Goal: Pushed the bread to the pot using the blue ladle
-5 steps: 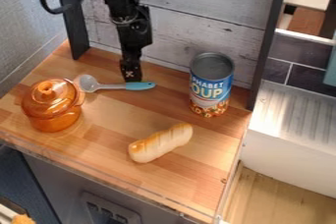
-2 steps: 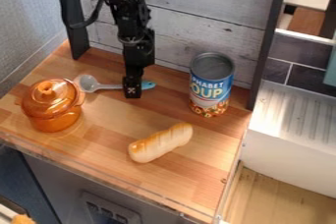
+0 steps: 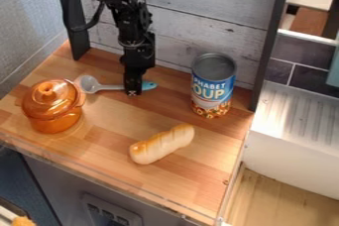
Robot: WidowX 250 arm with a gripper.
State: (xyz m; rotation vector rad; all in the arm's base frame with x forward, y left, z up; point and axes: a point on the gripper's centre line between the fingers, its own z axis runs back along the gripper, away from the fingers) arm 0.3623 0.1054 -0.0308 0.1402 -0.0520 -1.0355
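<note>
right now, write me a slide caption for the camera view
Black robot hand at a blue-handled ladle, between orange pot and soup can, bread nearer the camera.

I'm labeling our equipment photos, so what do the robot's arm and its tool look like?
The arm is black, built of chunky, angular segments, with a thick black cable looping beside it. The tool is black too, narrow and blocky, with a small pale mark near its tip.

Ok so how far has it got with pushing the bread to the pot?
Nothing looks finished: the bread lies well apart from the pot. In hand is probably getting hold of the ladle, since the tool is down over its blue handle. Left to do: secure the ladle, bring it to the bread and push that to the pot.
</note>
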